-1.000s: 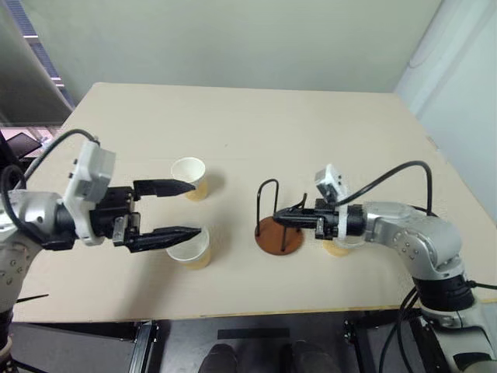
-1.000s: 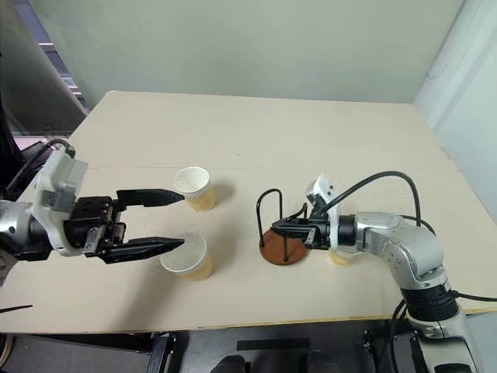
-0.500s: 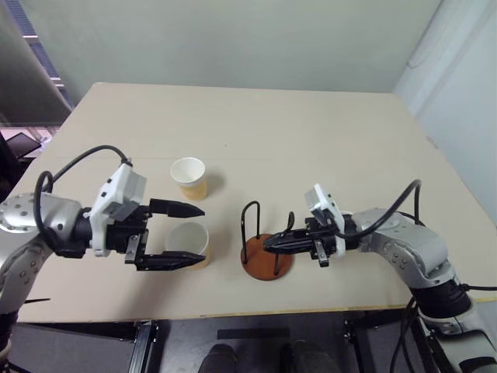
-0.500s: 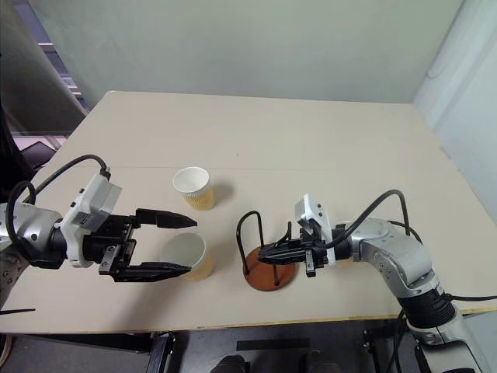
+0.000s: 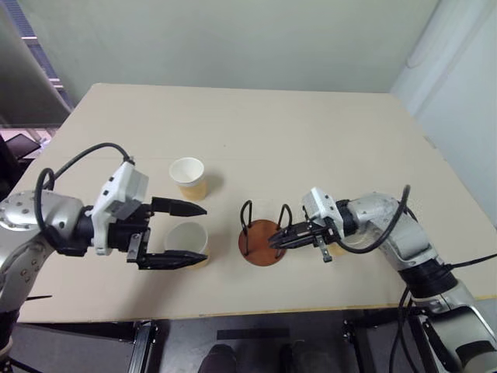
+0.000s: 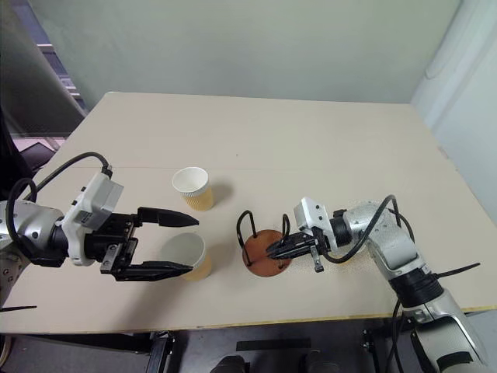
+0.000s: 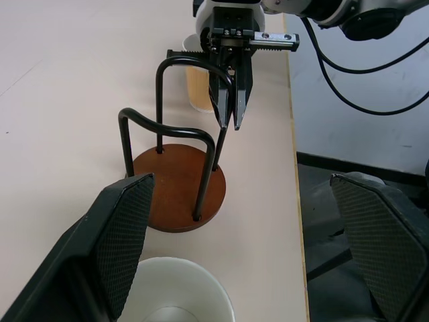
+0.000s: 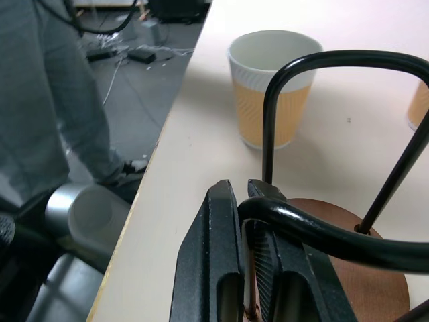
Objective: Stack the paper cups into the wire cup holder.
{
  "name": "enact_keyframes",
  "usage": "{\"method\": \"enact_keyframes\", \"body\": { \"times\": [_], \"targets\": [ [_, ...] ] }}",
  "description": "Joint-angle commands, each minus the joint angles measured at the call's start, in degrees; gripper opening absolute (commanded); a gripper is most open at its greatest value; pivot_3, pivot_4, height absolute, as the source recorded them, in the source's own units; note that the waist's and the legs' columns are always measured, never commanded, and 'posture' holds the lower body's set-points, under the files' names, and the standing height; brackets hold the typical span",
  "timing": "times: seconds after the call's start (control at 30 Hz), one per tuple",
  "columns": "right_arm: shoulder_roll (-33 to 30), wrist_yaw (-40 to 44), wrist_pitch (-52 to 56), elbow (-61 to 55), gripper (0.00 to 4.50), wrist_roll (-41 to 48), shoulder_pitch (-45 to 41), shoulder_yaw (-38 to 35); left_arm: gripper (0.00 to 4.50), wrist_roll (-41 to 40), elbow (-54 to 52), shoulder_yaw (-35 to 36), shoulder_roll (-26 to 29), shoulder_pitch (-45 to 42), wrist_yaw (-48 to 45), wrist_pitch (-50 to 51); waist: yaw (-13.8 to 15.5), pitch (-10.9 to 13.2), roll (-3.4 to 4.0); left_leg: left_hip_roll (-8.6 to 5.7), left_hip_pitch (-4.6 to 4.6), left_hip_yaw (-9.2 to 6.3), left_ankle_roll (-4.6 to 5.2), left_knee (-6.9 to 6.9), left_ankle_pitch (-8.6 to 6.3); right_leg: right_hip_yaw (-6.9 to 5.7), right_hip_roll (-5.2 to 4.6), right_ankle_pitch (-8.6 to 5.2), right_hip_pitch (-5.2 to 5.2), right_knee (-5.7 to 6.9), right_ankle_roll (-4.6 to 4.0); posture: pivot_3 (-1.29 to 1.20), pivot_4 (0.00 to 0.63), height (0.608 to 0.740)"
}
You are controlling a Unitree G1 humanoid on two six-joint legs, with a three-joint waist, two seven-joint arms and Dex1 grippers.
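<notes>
The wire cup holder (image 5: 260, 242), a rust-brown disc with two black wire loops, stands near the table's front edge. My right gripper (image 5: 272, 242) is shut on one of its loops, seen close up in the right wrist view (image 8: 234, 189). One paper cup (image 5: 189, 238) stands upright left of the holder. My left gripper (image 5: 203, 232) hangs open just over it, a finger on either side, apart from it. A second paper cup (image 5: 189, 177) stands farther back. A third paper cup (image 7: 196, 87) shows behind the right gripper, mostly hidden by that arm.
The beige table (image 5: 311, 132) stretches bare toward the back wall. The holder and the near cup sit close to the table's front edge (image 5: 256, 312). Beyond the front edge the dark floor shows.
The right gripper has rolled and drawn the holder to the left, toward the near cup, turning it. The left gripper has dropped a little, its fingers now flanking the near cup.
</notes>
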Motion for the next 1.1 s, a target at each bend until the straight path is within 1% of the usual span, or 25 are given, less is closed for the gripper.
{"method": "enact_keyframes", "body": {
  "times": [0.03,0.1,0.17,0.2,0.37,0.43,0.53,0.7,0.77,0.83,0.9,1.0,1.1],
  "targets": [
    [-0.5,0.7,-0.1,0.3,0.05,-1.9,-1.9,0.6,4.5,-0.9,-1.4,0.6,0.5,-0.7,-0.1,0.3,0.0,0.0,0.0,0.0,0.0,0.0,0.0,0.0,0.0,0.0,0.0,0.0,0.0,-0.01,0.0,0.0,0.15,0.74],
    [-0.6,1.1,0.9,0.3,0.05,-2.3,-2.6,0.9,4.5,-0.8,-1.4,0.6,0.5,-0.8,-0.1,0.3,0.0,0.0,0.0,0.0,0.0,0.0,-0.01,0.0,0.0,0.0,0.0,0.0,0.0,-0.01,0.0,0.0,0.15,0.74],
    [-0.8,1.7,1.6,0.4,0.61,-2.4,-2.9,0.9,4.5,-0.8,-1.4,0.5,0.4,-1.0,-0.1,0.3,0.0,0.0,0.0,0.01,0.0,0.0,-0.01,0.0,0.0,0.0,0.0,0.0,0.0,0.0,0.0,0.0,0.15,0.74],
    [-1.0,2.0,1.7,0.5,0.82,-2.6,-3.1,1.0,4.5,-0.8,-1.3,0.3,0.4,-1.1,-0.1,0.3,0.1,0.0,0.0,0.01,0.0,-0.01,-0.01,0.0,0.0,0.0,0.0,0.0,0.0,0.0,-0.01,0.0,0.15,0.74],
    [-2.4,3.4,0.3,1.1,2.55,-4.6,-4.4,0.2,4.5,-0.4,-0.7,-0.3,0.3,-1.8,-0.5,0.1,0.1,0.0,0.01,0.0,-0.03,-0.01,-0.01,0.0,0.0,0.0,-0.01,0.0,-0.01,-0.03,-0.01,0.0,0.15,0.74],
    [-3.3,3.7,0.1,1.1,3.34,-4.8,-5.5,-0.7,4.5,-0.3,-0.3,-0.5,0.3,-2.1,-0.7,-0.1,0.1,0.0,0.01,0.0,-0.03,-0.01,-0.01,0.0,0.0,0.0,-0.01,0.0,-0.01,-0.03,0.0,0.0,0.15,0.74],
    [-5.7,4.0,0.4,-0.1,4.39,-5.1,-8.3,-2.1,4.5,0.0,0.2,-0.9,0.4,-2.4,-1.0,-0.4,0.0,0.0,0.02,0.02,-0.03,0.0,-0.01,0.0,0.0,0.0,0.0,0.0,-0.02,-0.03,0.0,0.0,0.15,0.74],
    [-12.8,7.0,2.3,-5.2,4.39,-3.6,-11.4,-4.8,4.5,0.5,0.7,-1.7,0.1,-3.1,-1.7,-0.9,0.2,0.0,0.03,0.0,-0.1,-0.01,-0.02,-0.01,0.0,0.0,0.0,0.0,-0.03,-0.09,-0.01,0.0,0.15,0.74],
    [-18.2,8.8,2.6,-7.2,4.39,-4.1,-10.4,-6.2,4.5,0.6,0.8,-1.8,0.0,-3.2,-2.0,-1.1,0.4,0.0,0.03,0.0,-0.12,0.0,-0.03,-0.02,-0.01,0.0,0.0,-0.01,-0.02,-0.15,-0.01,0.0,0.15,0.74],
    [-24.5,9.3,3.7,-8.9,4.39,-4.5,-7.5,-9.2,4.5,0.7,0.9,-2.0,-0.2,-2.9,-2.2,-1.4,0.8,0.0,0.03,0.0,-0.15,-0.01,-0.03,-0.04,-0.01,0.0,0.0,0.0,0.01,-0.17,-0.01,0.0,0.15,0.74],
    [-28.5,9.2,4.6,-10.3,4.39,-4.1,-4.8,-11.3,4.5,0.8,1.0,-2.1,-0.4,-2.6,-2.2,-1.6,1.1,0.0,0.02,-0.02,-0.18,0.0,-0.04,-0.03,-0.02,0.01,-0.02,0.0,0.05,-0.18,0.0,0.0,0.15,0.74],
    [-32.4,8.1,6.4,-13.5,4.39,-3.6,1.1,-13.4,4.5,0.9,1.2,-2.3,-0.7,-2.5,-2.2,-1.6,1.2,0.0,0.02,0.0,-0.12,0.11,-0.05,-0.04,-0.03,0.07,-0.01,0.0,0.06,-0.21,0.0,0.0,0.15,0.74],
    [-32.9,5.5,6.5,-14.9,4.39,-6.0,4.9,-12.8,4.5,1.1,1.5,-2.8,-1.1,-2.8,-2.2,-1.7,1.0,0.0,0.02,0.02,-0.02,0.18,-0.06,-0.03,-0.04,0.11,0.03,-0.01,0.1,-0.2,0.0,0.0,0.15,0.74]
  ]
}}
